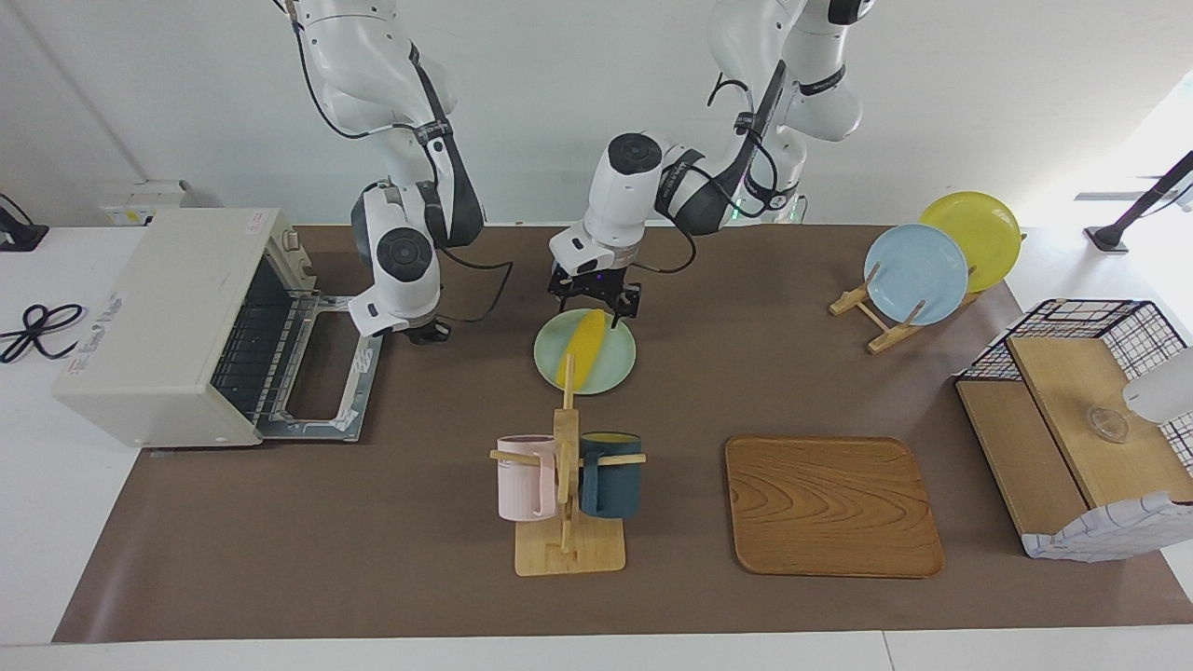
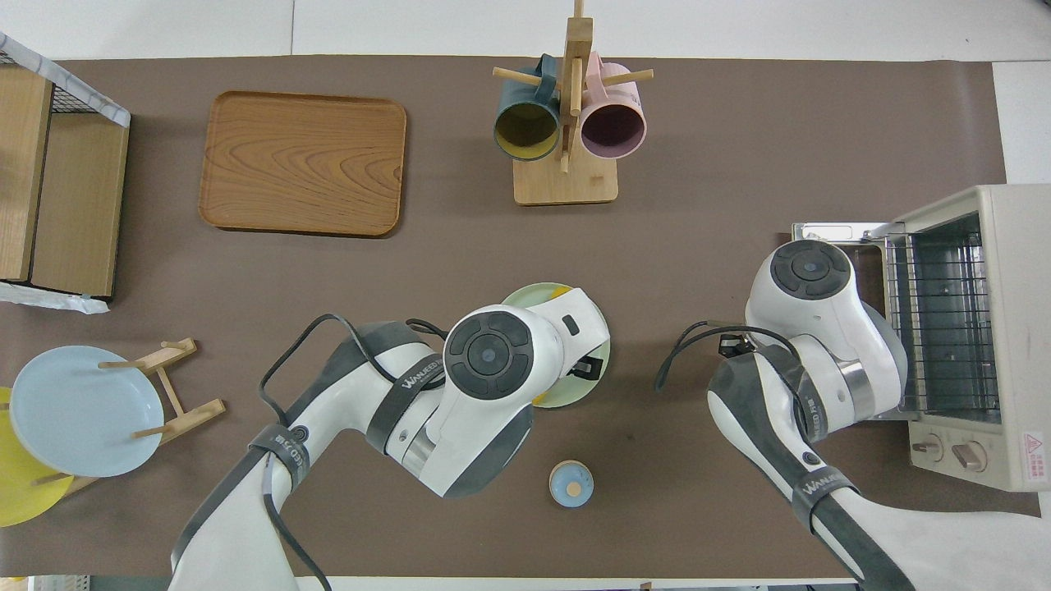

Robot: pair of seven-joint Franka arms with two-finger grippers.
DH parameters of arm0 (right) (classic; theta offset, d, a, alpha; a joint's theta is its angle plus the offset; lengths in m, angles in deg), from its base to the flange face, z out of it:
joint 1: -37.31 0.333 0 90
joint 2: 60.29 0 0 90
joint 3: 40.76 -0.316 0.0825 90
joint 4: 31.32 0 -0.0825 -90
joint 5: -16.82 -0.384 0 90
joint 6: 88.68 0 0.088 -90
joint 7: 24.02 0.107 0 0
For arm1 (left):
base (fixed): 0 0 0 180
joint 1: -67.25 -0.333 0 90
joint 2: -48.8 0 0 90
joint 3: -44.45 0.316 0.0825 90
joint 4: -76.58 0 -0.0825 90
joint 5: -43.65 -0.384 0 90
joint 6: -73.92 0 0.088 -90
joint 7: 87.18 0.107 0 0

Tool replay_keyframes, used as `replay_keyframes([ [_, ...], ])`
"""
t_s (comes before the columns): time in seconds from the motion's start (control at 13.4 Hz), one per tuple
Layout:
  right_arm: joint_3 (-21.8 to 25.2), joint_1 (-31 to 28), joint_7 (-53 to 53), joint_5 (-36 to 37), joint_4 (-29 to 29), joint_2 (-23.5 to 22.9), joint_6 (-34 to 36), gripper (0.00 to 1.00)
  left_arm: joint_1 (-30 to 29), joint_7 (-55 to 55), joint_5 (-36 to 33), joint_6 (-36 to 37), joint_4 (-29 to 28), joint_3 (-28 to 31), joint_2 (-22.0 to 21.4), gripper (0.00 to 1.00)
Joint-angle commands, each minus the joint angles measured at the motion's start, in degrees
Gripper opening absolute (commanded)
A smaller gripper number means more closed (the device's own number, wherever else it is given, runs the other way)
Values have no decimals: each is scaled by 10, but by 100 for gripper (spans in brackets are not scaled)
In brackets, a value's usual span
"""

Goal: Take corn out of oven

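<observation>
In the facing view, the corn [image 1: 583,349] is lying on the pale green plate [image 1: 610,373] mid-worktop, outside the oven [image 1: 158,326], which is sitting at nine o'clock with its door [image 1: 322,377] dropped open; the left gripper [image 1: 594,303] is hovering over the plate's twelve o'clock rim, fingers spread and holding nothing; the right gripper [image 1: 427,331] is hanging by the door, fingers pressed together. In the overhead view, the left arm is hiding most of the plate [image 2: 566,394]; the oven [image 2: 985,328] is standing at three o'clock.
</observation>
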Motion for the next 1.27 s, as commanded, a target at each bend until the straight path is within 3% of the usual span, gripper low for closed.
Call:
replay_keyframes([
  [0.0,-6,-26,1,21,25,19,-12,0,10,34,-29,23,50,10,44,100],
  [0.3,-6,-25,20,46,32,23,-4,0,13,34,-29,-22,49,11,74,100],
  [0.6,-7,-16,55,130,27,30,53,0,11,35,-30,-26,45,11,78,100],
  [0.75,-9,-16,58,150,1,28,90,0,13,32,-30,-29,42,11,80,100],
  [0.97,-14,-16,9,162,-74,33,206,0,15,30,-30,-35,39,11,80,100],
  [1.04,-14,-17,-28,161,-93,43,238,0,18,29,-30,-37,37,11,79,98],
  [1.19,-14,-24,-76,162,-103,68,273,0,18,29,-30,-39,34,11,79,81],
])
